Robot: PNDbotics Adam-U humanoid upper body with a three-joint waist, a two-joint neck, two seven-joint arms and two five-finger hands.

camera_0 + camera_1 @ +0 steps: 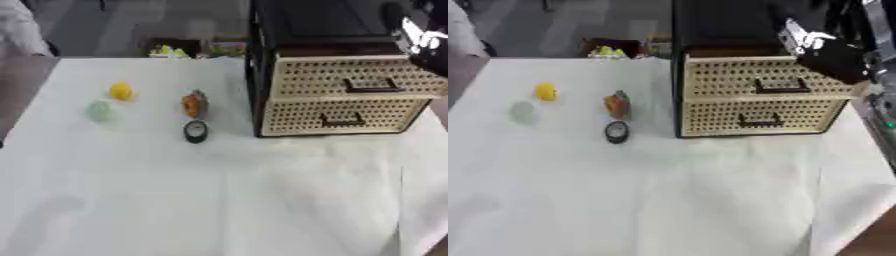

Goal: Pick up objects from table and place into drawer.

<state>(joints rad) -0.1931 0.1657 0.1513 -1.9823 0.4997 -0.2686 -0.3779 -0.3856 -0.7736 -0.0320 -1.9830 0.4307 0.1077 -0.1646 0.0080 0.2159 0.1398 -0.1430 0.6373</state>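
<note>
1. Left eye view: the right hand [426, 42] hangs at the upper drawer's far corner, above and to the right of its handle [372, 87]; whether its fingers are apart or together I cannot tell. The yellow object [121, 91], pale green object [100, 110], orange object [193, 104] and black round object [196, 131] lie well to its left on the table [219, 200].

2. Right eye view: the hand could bump the drawer unit [763, 95] and miss the handle, leaving both drawers closed.

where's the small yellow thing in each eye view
Left eye view: the small yellow object sits upper left on the white table, just above a pale green object.
Right eye view: same spot, shifted further left.
Shared landmark: the perforated drawer unit, well to its right in both views.
</note>
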